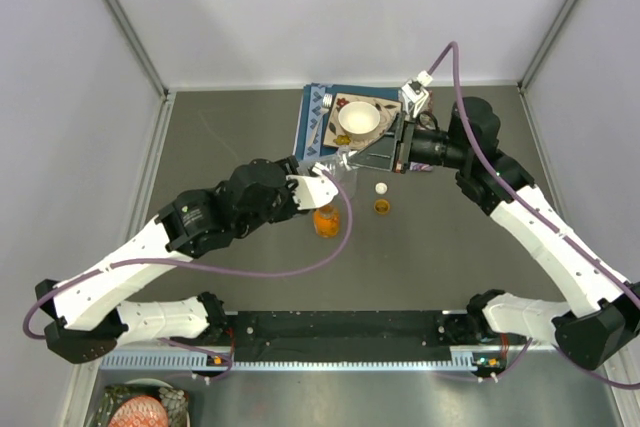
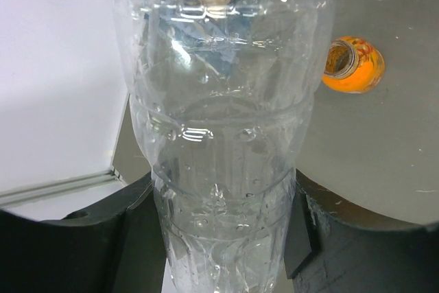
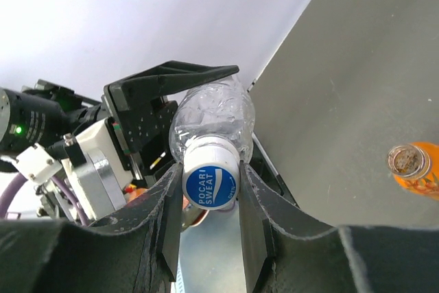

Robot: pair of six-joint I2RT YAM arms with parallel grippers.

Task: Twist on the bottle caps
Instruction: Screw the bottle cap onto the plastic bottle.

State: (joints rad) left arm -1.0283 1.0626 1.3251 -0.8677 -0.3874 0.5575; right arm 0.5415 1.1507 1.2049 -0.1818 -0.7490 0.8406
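Pinching blue cap point(image 3: 210, 184), ribbed clear bottle point(image 2: 219, 156)

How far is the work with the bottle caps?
Done: no bottle looks finished. In hand: the left gripper holds the clear bottle, and the right gripper is shut on its blue-and-white cap; how tight it sits cannot be told. Still to do: the orange bottle stands open, and the orange cap and a white cap lie loose nearby.
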